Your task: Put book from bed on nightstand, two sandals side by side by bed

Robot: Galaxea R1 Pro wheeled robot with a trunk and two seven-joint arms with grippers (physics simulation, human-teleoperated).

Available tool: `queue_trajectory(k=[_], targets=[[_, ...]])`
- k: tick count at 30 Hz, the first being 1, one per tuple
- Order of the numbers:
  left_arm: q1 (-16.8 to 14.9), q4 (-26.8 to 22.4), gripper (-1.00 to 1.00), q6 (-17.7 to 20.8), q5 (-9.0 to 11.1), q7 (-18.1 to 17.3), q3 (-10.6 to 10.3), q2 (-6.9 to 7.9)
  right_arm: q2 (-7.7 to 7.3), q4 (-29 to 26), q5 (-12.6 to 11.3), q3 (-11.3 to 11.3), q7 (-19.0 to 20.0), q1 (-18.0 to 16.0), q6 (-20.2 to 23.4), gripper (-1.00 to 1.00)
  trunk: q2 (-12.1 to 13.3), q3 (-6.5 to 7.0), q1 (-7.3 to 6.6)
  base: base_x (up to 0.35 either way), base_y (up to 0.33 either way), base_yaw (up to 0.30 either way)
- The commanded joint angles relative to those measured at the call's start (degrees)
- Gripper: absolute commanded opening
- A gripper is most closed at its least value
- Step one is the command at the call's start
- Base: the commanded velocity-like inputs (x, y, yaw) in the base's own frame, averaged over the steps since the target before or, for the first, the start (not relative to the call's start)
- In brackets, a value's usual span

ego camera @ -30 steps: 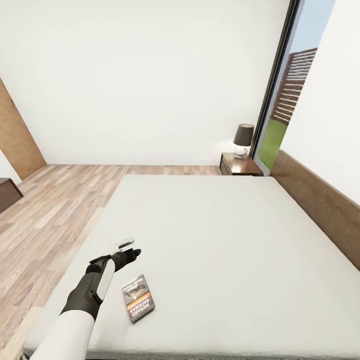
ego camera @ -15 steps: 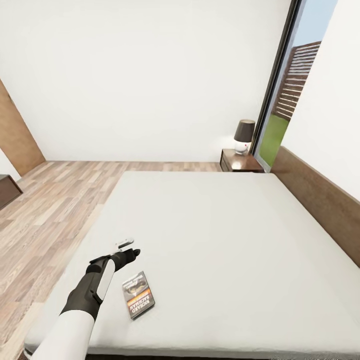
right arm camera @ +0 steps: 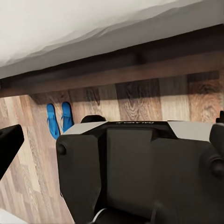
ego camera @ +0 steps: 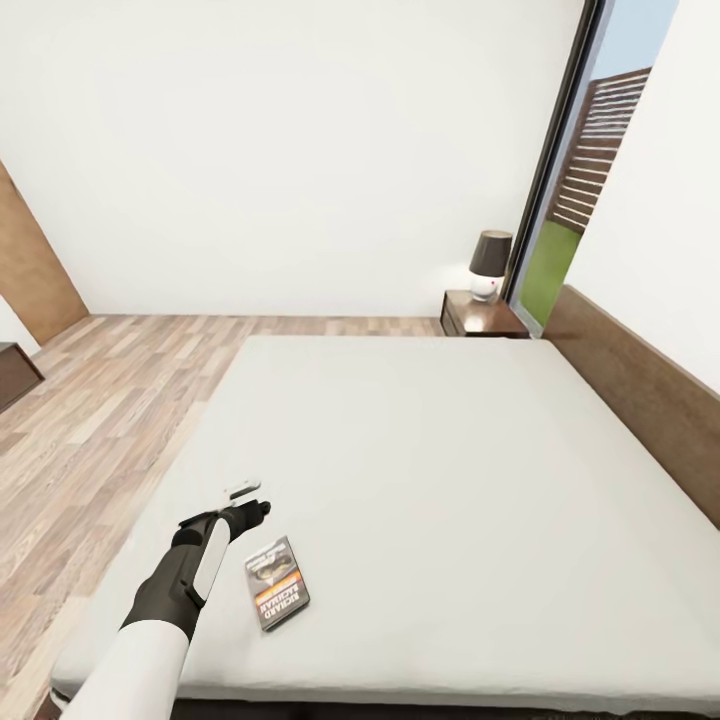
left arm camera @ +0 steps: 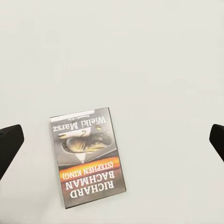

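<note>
The book lies flat on the bed near its front left corner, dark cover with an orange band facing up. My left gripper hovers open just beyond the book, over the mattress. In the left wrist view the book sits between the wide-apart fingertips of the left gripper, untouched. The nightstand stands at the bed's far corner. In the right wrist view the two blue sandals lie side by side on the wood floor beside the bed's dark frame. My right gripper is open and holds nothing.
A lamp with a dark shade stands on the nightstand. The wooden headboard runs along the bed's right side, with a tall window beyond its far end. Wood floor spreads to the left, with a dark cabinet at the edge. My own base is below the right gripper.
The head view has shifted, so the bed's far edge and nightstand sit higher in the picture. The left gripper has drawn back a little toward the book; the book has not moved.
</note>
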Motion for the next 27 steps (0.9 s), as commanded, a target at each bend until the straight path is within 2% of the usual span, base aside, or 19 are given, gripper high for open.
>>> queue_trajectory(k=[1, 27], targets=[[0.0, -0.1, 1.0, 0.3, 0.6, 0.4, 0.1, -0.05, -0.02, 0.1, -0.6, 0.1, 0.2, 0.0, 0.2, 1.0, -0.1, -0.2, 0.03, 0.0, 0.0, 0.0], [0.0, -0.1, 1.0, -0.4, 0.7, 0.4, 0.1, -0.05, -0.02, 0.1, -0.6, 0.1, 0.2, 0.0, 0.2, 1.0, -0.1, -2.54, 0.03, 0.0, 0.0, 0.0]])
